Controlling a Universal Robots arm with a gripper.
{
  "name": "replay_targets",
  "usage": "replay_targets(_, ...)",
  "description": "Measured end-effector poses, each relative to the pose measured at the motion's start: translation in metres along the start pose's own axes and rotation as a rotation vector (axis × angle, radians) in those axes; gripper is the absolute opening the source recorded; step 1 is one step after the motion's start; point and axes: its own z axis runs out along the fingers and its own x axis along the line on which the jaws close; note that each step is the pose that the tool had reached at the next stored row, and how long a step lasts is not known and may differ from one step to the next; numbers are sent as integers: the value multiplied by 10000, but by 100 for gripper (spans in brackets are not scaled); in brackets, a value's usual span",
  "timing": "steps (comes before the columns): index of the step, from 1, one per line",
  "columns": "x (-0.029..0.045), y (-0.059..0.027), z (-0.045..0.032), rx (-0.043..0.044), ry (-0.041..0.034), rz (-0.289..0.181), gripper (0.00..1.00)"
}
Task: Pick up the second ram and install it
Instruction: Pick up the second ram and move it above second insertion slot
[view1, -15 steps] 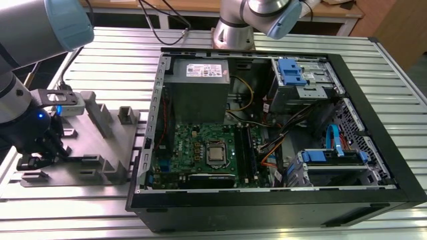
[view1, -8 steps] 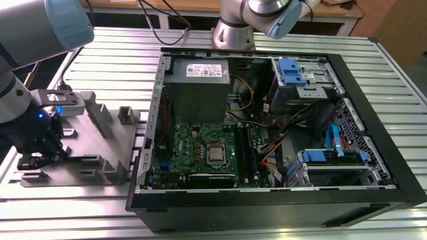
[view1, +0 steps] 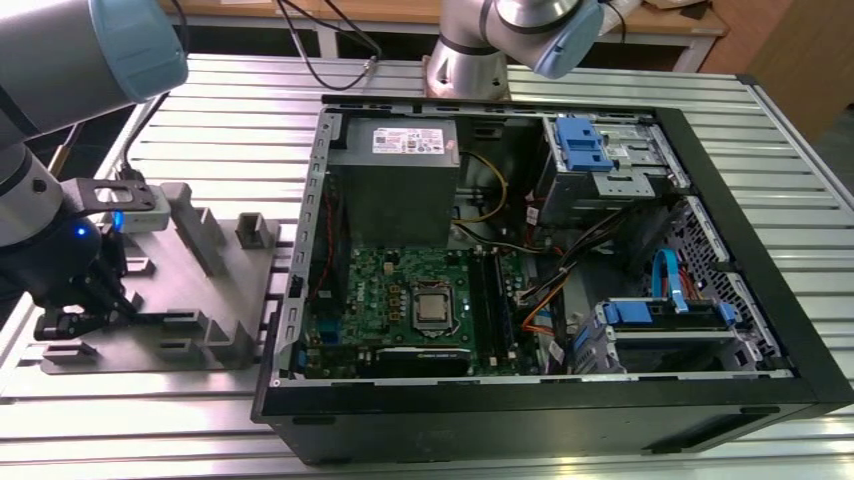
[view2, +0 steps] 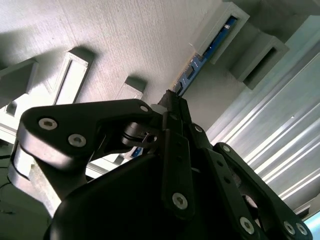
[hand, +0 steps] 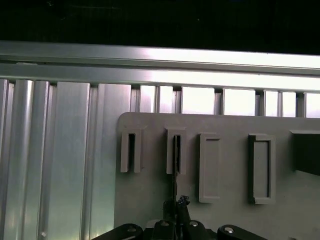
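Gripper (hand: 176, 203) looks pinched tight on the ram stick (view2: 198, 62), which stands on edge in the grey holder plate (hand: 145, 200) slots; we'd keep the grip square and lift straight, no twisting.

We see our arm (view1: 60, 55) sweeping in from the upper left in the exterior view, wrist turned downward at nine o'clock, gripper (view1: 83, 318) low, dark fingers (view2: 176, 117) drawn together, pinching the second ram (view2: 200, 62) edge-on.

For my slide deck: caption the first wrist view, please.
End effector gripping the second ram standing in a slot of the grey fixture.
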Motion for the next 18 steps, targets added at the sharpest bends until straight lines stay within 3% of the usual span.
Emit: replay_targets(18,0,0,-3,1,-2,7,9)
